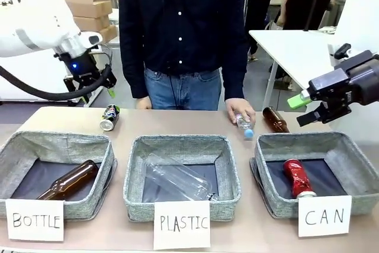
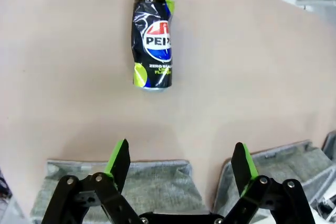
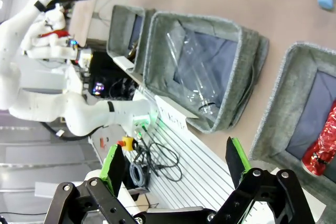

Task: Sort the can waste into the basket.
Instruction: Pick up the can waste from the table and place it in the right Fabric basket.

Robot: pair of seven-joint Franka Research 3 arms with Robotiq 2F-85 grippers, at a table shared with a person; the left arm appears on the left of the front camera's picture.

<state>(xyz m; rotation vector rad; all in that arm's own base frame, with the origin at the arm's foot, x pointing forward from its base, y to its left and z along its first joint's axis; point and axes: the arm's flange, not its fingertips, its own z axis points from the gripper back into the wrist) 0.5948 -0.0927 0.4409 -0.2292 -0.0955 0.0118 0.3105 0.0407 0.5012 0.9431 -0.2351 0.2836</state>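
Found red can point(image 1: 298, 177) lying in CAN basket point(image 1: 355, 164) at 4 o'clock; spotted dark can point(image 1: 109, 117) on table point(image 1: 189, 124) at 10 o'clock, unsorted; saw left gripper point(image 1: 98, 94) spread wide above it, apparently for pickup; noted right gripper point(image 1: 303, 109) open, empty, at 3 o'clock.

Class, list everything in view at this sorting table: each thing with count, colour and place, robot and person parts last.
table: one, tan.
BOTTLE basket, PLASTIC basket, CAN basket: three, grey, in a row left to right.
cards: three, white, one fronting each basket.
brown glass bottles: two; one in BOTTLE basket, one behind CAN basket.
clear plastic bottles: two; one in PLASTIC basket, one blue-capped, far edge.
red can: one, in CAN basket.
Pepsi can: one, black-blue, behind BOTTLE basket.
person's hands: two; one on the capped bottle, one at the far edge.
left gripper, right gripper: black, green pads, open, raised.
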